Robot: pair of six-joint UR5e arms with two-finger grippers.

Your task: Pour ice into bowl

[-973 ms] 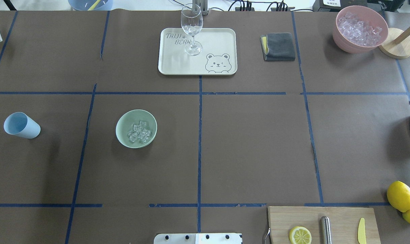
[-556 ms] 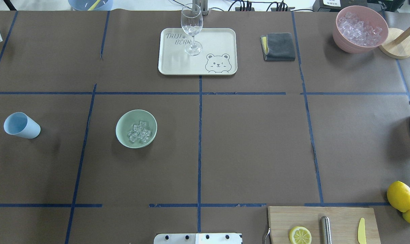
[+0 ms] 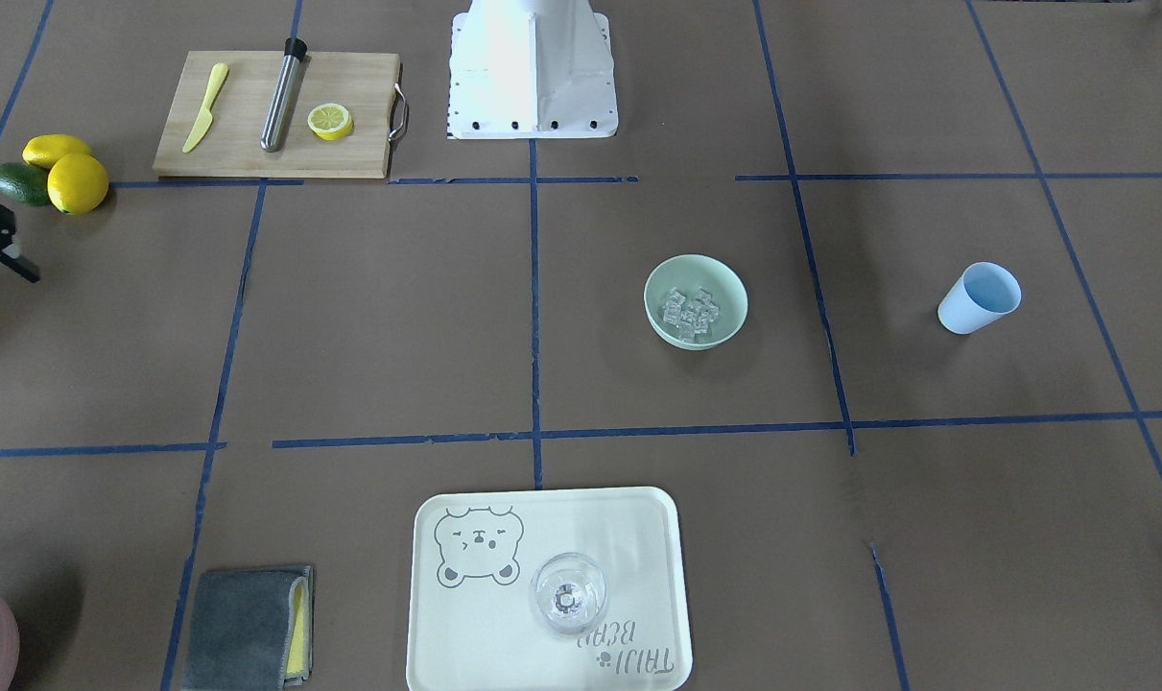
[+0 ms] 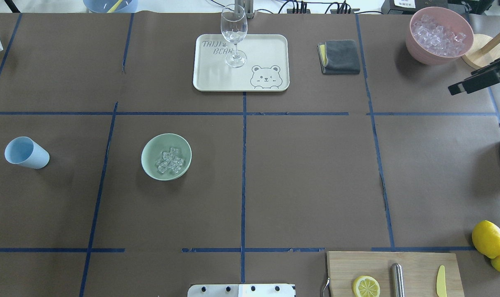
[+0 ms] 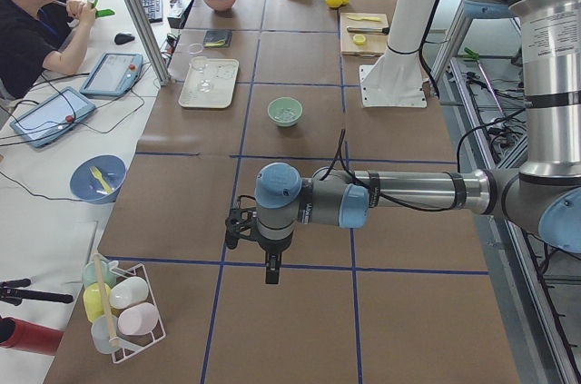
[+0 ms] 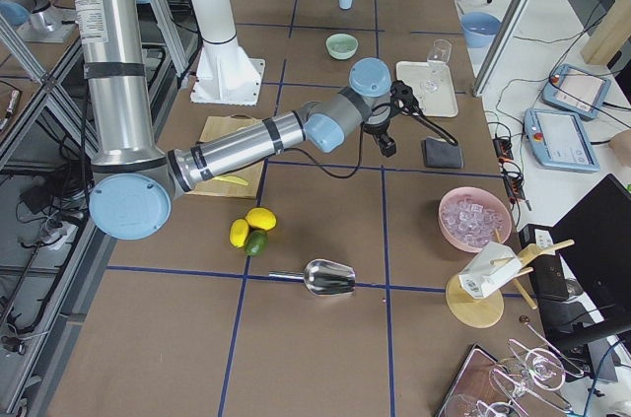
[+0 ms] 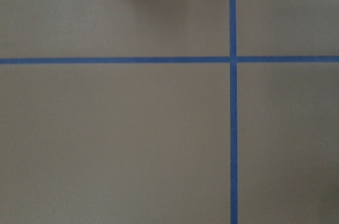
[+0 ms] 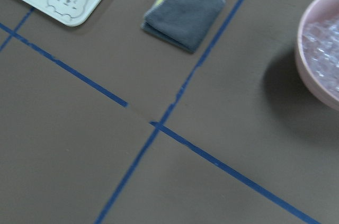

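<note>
Ice (image 4: 170,161) lies heaped in btm of mint bowl (image 4: 152,153), which stands upright left of the centre tape line in overhead view. Blue cup (image 4: 26,152) is well apart on its far left. Tray (image 4: 216,78) w/ wine glass (image 4: 234,29) sits beyond, then grey cloth (image 4: 340,56).

R gripper (image 4: 454,88) hangs near pink bowl (image 4: 415,51) of ice, far from mint bowl; fingers apart or together, can't tell. L gripper (image 5: 269,270) hangs over table's left end; same, can't tell.
</note>
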